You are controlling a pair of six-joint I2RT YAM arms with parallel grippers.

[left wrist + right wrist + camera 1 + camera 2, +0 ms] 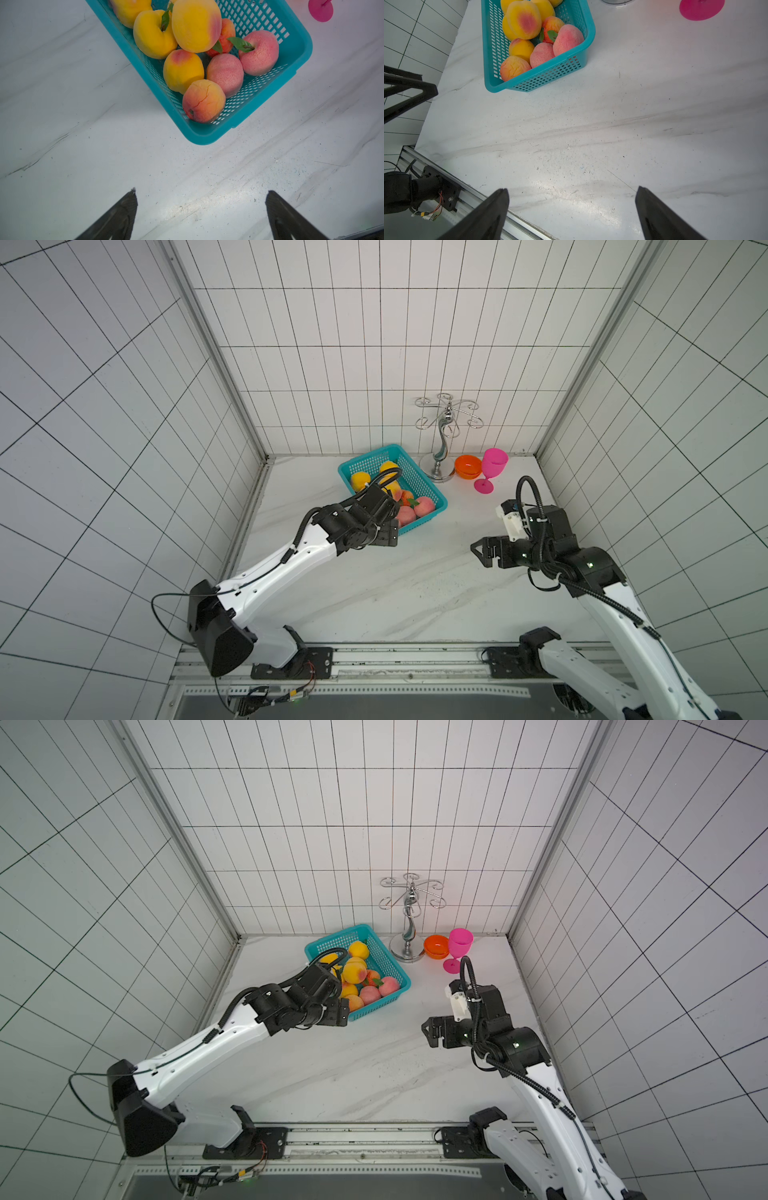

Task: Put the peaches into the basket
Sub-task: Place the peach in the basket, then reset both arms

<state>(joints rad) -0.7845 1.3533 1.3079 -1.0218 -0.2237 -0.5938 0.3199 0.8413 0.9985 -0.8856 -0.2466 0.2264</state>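
The teal basket (368,456) (334,936) stands at the back of the table, tilted to the table's edges, with several peaches in it. Yellow ones lie toward the far end and pink ones (424,506) (388,986) toward the near end. A cracked orange-pink peach (203,100) (513,67) rests in the basket's near corner (199,138) (494,86). My left gripper (386,533) (343,1011) (201,191) hangs just in front of that corner, open and empty, over bare table. My right gripper (478,551) (428,1031) (572,189) is open and empty, well to the right of the basket.
Right of the basket stand a silver hook stand (436,472), an orange bowl (467,466) and a pink goblet (493,466). Tiled walls close in the left, back and right sides. A metal rail (374,655) runs along the front edge.
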